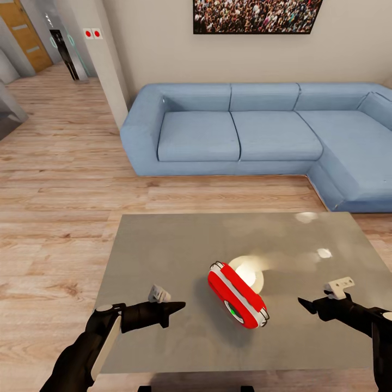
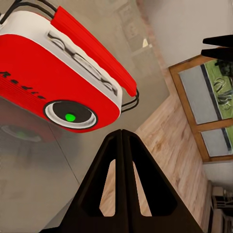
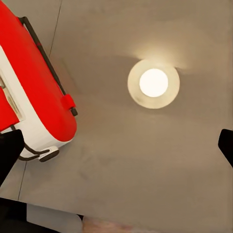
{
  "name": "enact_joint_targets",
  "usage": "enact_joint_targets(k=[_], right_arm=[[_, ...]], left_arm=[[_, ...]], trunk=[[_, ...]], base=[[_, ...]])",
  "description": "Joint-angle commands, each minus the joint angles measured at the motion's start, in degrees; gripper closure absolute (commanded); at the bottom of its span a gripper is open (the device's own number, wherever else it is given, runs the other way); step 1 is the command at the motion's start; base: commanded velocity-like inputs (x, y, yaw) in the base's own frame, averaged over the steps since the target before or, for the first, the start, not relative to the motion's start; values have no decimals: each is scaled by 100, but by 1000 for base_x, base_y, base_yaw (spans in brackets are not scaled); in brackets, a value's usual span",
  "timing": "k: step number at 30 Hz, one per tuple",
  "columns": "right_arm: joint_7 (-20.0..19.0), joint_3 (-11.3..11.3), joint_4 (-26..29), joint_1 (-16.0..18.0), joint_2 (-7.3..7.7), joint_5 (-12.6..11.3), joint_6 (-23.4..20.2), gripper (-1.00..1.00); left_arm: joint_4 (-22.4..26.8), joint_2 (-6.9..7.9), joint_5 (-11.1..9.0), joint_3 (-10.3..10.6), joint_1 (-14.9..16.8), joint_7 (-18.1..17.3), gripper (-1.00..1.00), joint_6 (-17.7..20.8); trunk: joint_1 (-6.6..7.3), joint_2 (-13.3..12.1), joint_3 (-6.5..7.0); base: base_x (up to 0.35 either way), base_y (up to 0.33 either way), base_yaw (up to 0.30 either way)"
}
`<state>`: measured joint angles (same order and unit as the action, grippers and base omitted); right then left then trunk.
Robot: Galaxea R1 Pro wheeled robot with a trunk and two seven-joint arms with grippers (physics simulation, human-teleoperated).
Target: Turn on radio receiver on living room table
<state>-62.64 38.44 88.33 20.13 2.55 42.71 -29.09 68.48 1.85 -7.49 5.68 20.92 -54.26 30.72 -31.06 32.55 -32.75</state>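
Broadly, the living room spreads behind everything: the light plank floor [image 1: 60, 179], then the blue sofa [image 1: 239, 133] wrapping round to one side. Nearer lies the grey glossy surface [image 1: 163, 245], whose sheen mirrors a round lamp glow [image 1: 247, 272].

On that surface, slightly toward the robot's right of centre and near the front edge, the radio receiver [image 1: 238, 295] lies tilted, its dial end toward the robot. It looks a hard plastic shell: stiff, probably light, and liable to skate on so slick a top if nudged sideways. A press on it would best come straight down, or with the other hand bracing the far side. The broad red body [image 2: 34, 73] with its white band offers flat flanks for a steadying pinch; the thin wire at the ends of the thick red handle [image 3: 46, 60] looks too slight to rely on.

The left hand [image 1: 173, 309] hovers just beside the radio, fingers pressed together into a single point, holding nothing. The right hand [image 1: 304, 305] sits a little further off on the other side; its fingertips [image 3: 9, 150] stand wide apart at the edges of its wrist view, empty.

Smallest, the round dial [image 2: 71, 115] already shows a green spot at its centre.
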Motion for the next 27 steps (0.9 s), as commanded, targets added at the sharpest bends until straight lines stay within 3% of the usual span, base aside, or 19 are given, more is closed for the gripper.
enact_joint_targets(k=[1, 19, 27], right_arm=[[-1, -1, 0, 0, 0, 0, 0, -100], [-107, -2, -9, 0, 0, 0, 7, -100], [-125, 6, -9, 0, 0, 0, 1, -100]], left_arm=[[1, 0, 1, 1, 0, 1, 100, 0], [8, 1, -1, -2, 0, -4, 100, -1], [25, 19, -7, -5, 0, -14, 100, 4]], trunk=[[0, 0, 0], [0, 0, 0], [0, 0, 0]], base=[[0, 0, 0], [-1, 0, 0], [-267, 0, 0]])
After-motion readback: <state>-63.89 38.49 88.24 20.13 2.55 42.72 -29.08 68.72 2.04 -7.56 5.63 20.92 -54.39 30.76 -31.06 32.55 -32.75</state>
